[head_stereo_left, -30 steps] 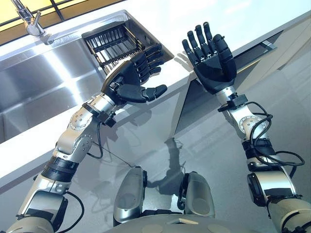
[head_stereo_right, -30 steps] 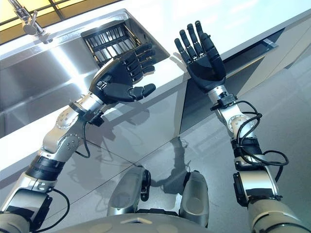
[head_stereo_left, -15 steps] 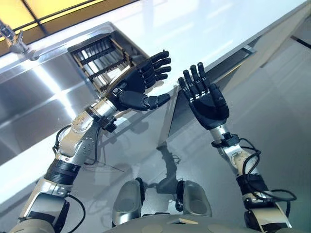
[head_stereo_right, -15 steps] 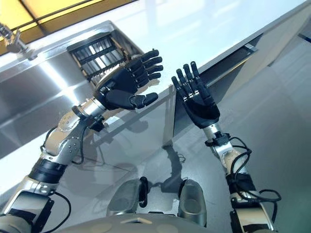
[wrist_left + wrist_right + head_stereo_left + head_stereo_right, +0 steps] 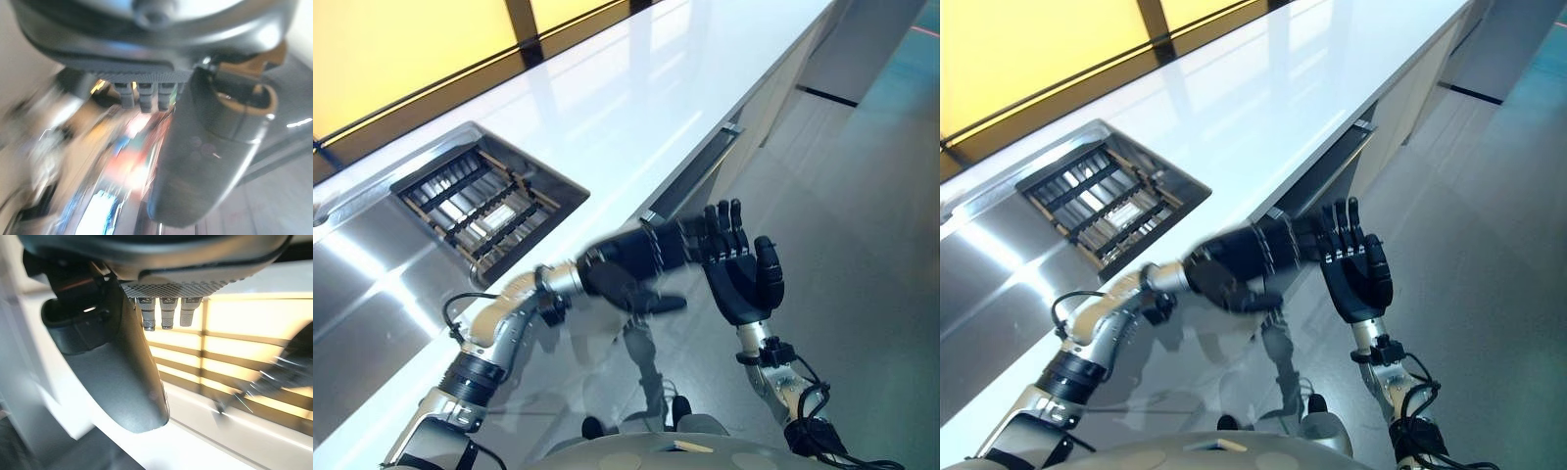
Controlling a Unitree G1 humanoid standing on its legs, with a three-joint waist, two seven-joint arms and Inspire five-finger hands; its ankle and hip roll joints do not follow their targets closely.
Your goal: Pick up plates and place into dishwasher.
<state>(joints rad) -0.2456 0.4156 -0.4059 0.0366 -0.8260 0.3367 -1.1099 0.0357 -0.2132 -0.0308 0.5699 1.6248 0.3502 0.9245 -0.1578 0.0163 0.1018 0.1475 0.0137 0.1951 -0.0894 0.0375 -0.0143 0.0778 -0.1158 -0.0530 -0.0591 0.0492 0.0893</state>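
We see no plates yet; the rack (image 5: 475, 211) at the left looks bare. Our left hand (image 5: 631, 266) and right hand (image 5: 744, 279) are open, holding nothing. Plates likely are hard, slippery, breakable; we'd grab the rim.

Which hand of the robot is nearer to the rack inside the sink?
Left. The left hand hangs off the counter's front edge, on the side toward the rack. The right hand, open and raised, is beyond it, farther from the rack.
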